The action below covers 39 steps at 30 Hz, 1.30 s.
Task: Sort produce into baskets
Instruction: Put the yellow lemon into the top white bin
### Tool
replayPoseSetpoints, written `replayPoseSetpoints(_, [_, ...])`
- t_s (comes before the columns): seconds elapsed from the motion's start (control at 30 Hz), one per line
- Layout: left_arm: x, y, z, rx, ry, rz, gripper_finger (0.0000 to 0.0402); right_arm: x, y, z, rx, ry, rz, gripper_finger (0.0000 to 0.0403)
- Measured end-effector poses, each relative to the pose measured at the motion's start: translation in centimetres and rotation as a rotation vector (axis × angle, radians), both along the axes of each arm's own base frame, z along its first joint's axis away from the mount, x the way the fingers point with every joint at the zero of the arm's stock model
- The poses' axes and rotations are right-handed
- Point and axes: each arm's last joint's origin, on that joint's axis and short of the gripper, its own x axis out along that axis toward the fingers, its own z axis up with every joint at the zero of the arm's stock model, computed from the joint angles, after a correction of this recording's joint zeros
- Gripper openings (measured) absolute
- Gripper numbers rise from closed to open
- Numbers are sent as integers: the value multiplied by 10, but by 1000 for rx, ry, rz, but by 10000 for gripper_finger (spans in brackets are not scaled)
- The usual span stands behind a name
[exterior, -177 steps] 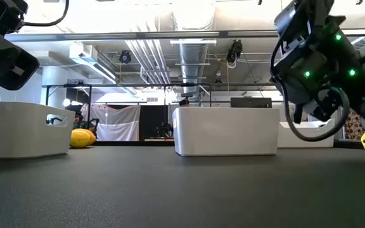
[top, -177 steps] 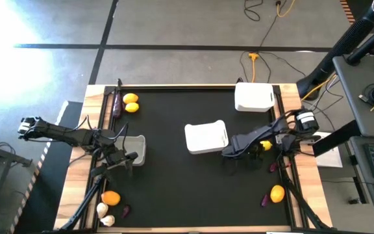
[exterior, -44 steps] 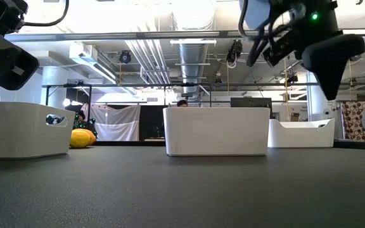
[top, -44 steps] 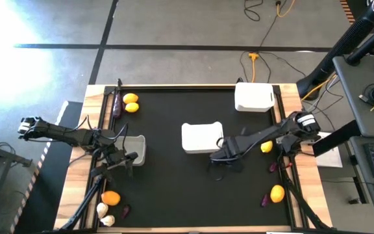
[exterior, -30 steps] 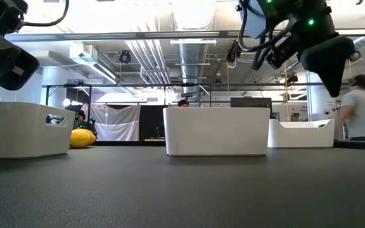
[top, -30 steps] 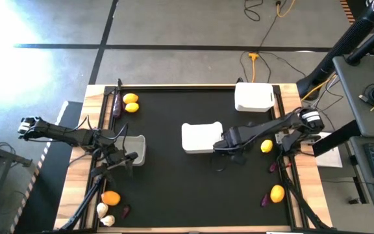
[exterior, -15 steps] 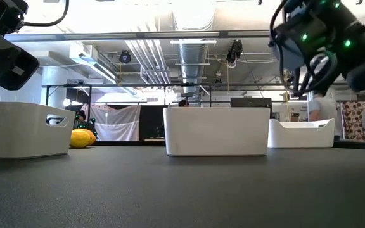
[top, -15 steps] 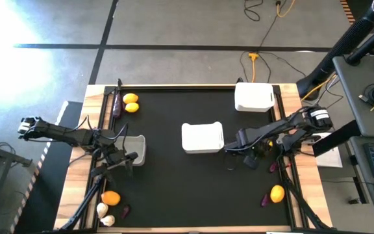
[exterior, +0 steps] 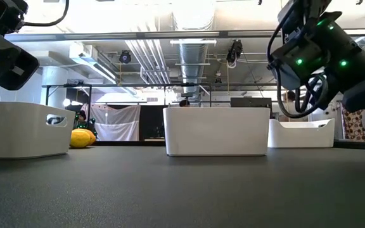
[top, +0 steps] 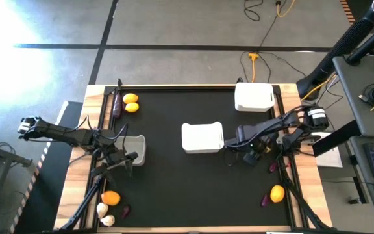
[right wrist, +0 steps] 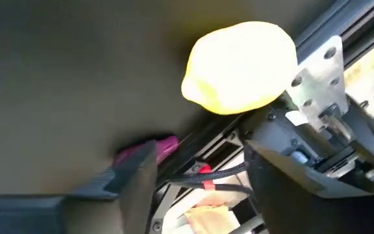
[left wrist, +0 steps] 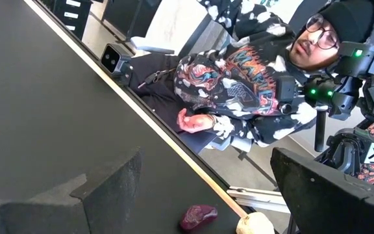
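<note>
My right gripper (top: 254, 155) hangs open, tipped down, over the mat near the table's right edge. In the right wrist view a yellow lemon (right wrist: 240, 66) lies on the mat just ahead of my right gripper (right wrist: 203, 149), not between the fingers. A pink-purple piece (right wrist: 165, 145) lies beside it. Three white baskets stand on the mat: left (top: 135, 148), centre (top: 202, 138) and far right (top: 254, 97). My left gripper (top: 127, 156) waits open beside the left basket.
Two lemons (top: 130, 103) and an eggplant (top: 116, 104) lie at the far left. An orange (top: 111, 197), garlic (top: 105, 215) and a purple piece (top: 126, 210) lie at the near left. A lemon (top: 277, 193) lies near right. A person (left wrist: 252, 71) sits beyond the table.
My right gripper has left the centre basket's right side, gone toward the table's right edge and come down, tipping more steeply, until it stands over the lemon there. The centre basket has shifted slightly left and straightened; the other baskets and produce have stayed put.
</note>
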Motion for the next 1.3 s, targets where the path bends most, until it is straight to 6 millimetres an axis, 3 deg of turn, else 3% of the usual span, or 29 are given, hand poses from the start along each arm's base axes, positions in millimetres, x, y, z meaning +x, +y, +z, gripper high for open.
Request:
replayPoseSetpoints(0.27, [0, 0, 0, 0, 1, 0, 327, -3, -11, -4, -40, 7, 104, 315])
replayPoseSetpoints(0.47, [0, 0, 0, 0, 0, 0, 327, -12, -25, -10, -13, 43, 34, 365])
replayPoseSetpoints(1.03, [0, 0, 0, 0, 0, 0, 327, -15, -54, -23, -12, -44, -124, 369])
replayPoseSetpoints(1.3, [0, 0, 0, 0, 0, 0, 327, -15, -55, -24, -1, -45, -192, 368])
